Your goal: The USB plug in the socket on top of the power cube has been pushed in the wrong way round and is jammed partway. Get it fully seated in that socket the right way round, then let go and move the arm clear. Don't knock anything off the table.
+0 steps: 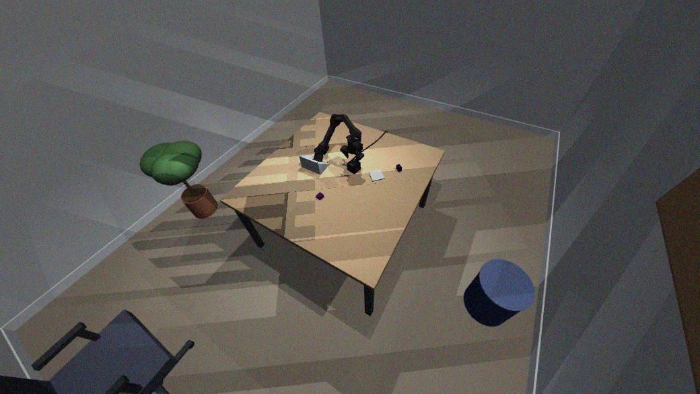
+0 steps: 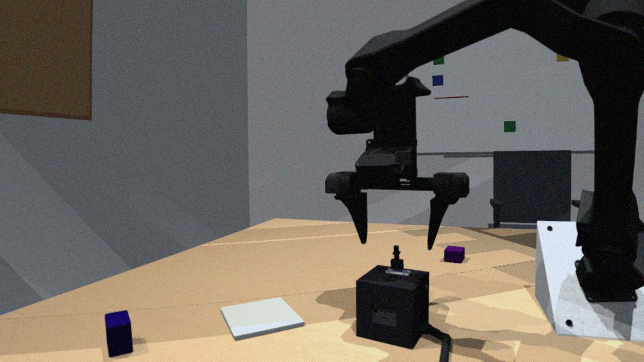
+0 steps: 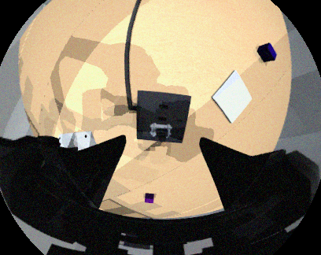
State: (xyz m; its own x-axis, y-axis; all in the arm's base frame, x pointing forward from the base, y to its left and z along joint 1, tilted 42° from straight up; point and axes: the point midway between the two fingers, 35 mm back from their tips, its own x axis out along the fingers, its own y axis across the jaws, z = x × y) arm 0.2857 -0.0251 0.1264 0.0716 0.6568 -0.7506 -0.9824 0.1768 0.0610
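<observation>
The black power cube (image 1: 353,166) (image 2: 390,308) (image 3: 160,106) stands on the table. The small black USB plug (image 2: 397,261) (image 3: 160,133) stands upright in the socket on its top, within a light metal bracket, with its body and thin stem above the cube. Which way round it sits cannot be told. My gripper (image 2: 397,245) (image 3: 163,140) is open and empty and points down. Its fingertips are on either side of the plug's line, at about the height of the plug's top or a little above, touching nothing.
A cable (image 2: 439,334) (image 3: 127,59) runs from the cube's side. A white flat slab (image 1: 376,175) (image 2: 262,317) (image 3: 232,97), a dark blue block (image 1: 398,168) (image 2: 118,334) (image 3: 267,52) and a purple block (image 1: 320,195) (image 2: 454,254) (image 3: 149,197) lie on the table (image 1: 356,224). The arm's base has a white slanted mount (image 2: 553,272).
</observation>
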